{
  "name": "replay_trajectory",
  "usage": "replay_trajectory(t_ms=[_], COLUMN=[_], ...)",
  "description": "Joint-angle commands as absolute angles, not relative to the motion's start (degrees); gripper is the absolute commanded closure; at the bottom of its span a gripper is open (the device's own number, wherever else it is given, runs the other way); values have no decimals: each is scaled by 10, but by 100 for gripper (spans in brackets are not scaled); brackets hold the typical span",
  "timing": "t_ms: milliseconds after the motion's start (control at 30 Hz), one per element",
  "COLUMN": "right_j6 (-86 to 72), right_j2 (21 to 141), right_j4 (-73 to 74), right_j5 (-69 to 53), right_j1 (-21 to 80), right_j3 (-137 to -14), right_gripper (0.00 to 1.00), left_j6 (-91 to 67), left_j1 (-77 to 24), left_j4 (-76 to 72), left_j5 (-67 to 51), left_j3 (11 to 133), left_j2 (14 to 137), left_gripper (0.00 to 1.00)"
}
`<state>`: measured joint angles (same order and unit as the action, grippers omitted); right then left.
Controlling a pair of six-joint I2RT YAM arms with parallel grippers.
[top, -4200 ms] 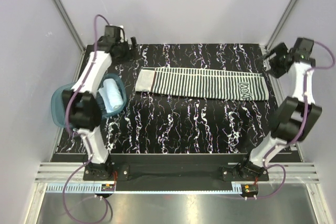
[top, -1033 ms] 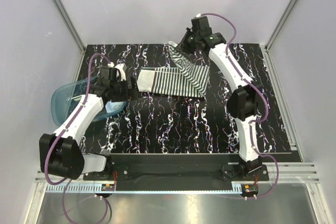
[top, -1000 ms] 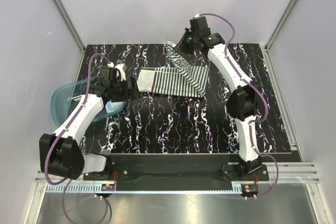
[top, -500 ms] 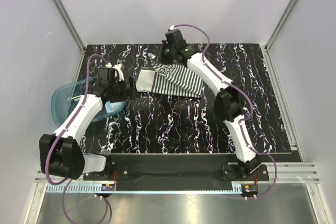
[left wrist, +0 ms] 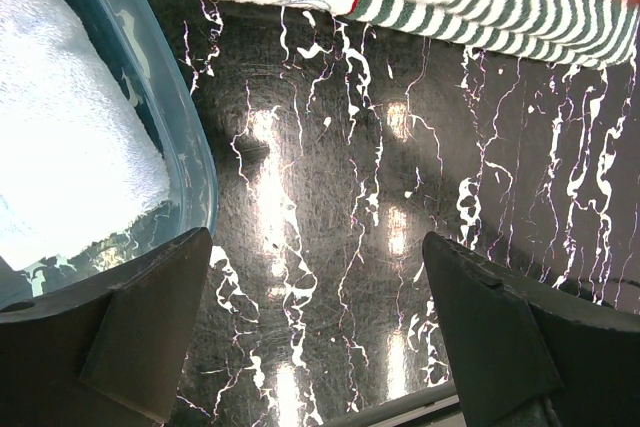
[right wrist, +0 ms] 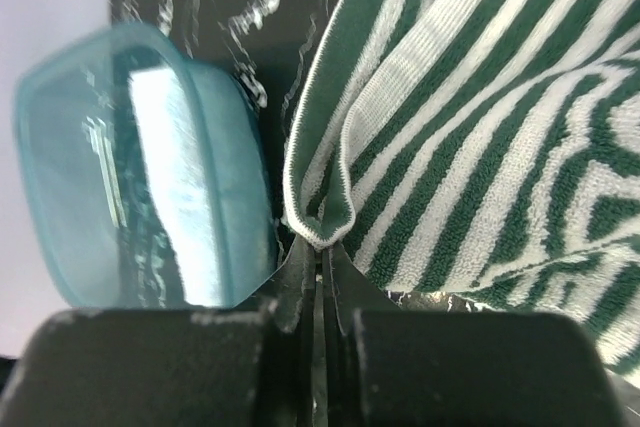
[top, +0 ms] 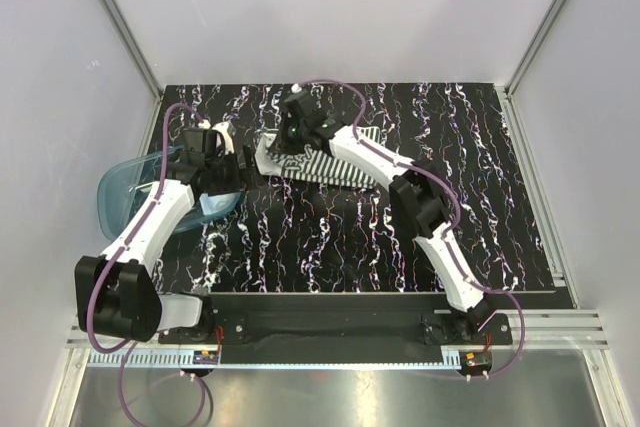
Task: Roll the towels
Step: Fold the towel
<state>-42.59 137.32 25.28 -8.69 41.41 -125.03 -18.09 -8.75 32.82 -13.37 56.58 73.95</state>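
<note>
The light blue towel [left wrist: 70,117] lies in the blue tub [top: 118,197] on the left. Beside it, the left gripper [left wrist: 318,242] holds its jaws wide open and empty, near the white end of the striped towel [top: 335,169]. The right gripper [right wrist: 318,247] has pulled that towel's far end over to the left, so it now lies folded on the worktop [top: 330,237], likely ready to roll, with the jaws pinched shut on its edge.

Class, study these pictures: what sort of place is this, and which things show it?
Most likely a robotics lab test cell: a left arm and right arm bolted at the edge of a black marbled table, bare pale walls framed by metal rails, and a striped towel as workpiece.
</note>
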Motion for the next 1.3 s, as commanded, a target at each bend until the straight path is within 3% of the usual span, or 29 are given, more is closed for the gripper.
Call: replay_trajectory(t_ms=[0, 33, 233, 433, 567, 700, 1033, 1267], right_j6=[-411, -411, -410, -372, -365, -354, -374, -367], right_j2=[1386, 1390, 1420, 1410, 1345, 1269, 1004, 1004], right_j4=[207, 200, 186, 245, 250, 275, 292, 281], right_j5=[-97, -98, -112, -93, -88, -77, 17, -13], right_j1=[437, 443, 451, 447, 432, 409, 279, 231], right_j3=[-1232, -1217, -1208, -1286, -1254, -1209, -833, -736], right_gripper=[100, 97, 54, 36, 4, 0, 1, 9], left_j6=[-186, -186, -186, -185, -185, -182, -179, -177], left_j1=[-84, -83, -82, -82, -82, -82, -83, -85], left_j4=[303, 304, 304, 304, 302, 303, 301, 301], left_j5=[-138, -137, -134, -125, -118, -111, -100, -97], left_j3=[563, 563, 561, 561, 560, 562, 559, 559], left_j2=[722, 722, 722, 722, 722, 727, 732, 744], left_gripper=[7, 7, 7, 7, 7, 7, 7, 7])
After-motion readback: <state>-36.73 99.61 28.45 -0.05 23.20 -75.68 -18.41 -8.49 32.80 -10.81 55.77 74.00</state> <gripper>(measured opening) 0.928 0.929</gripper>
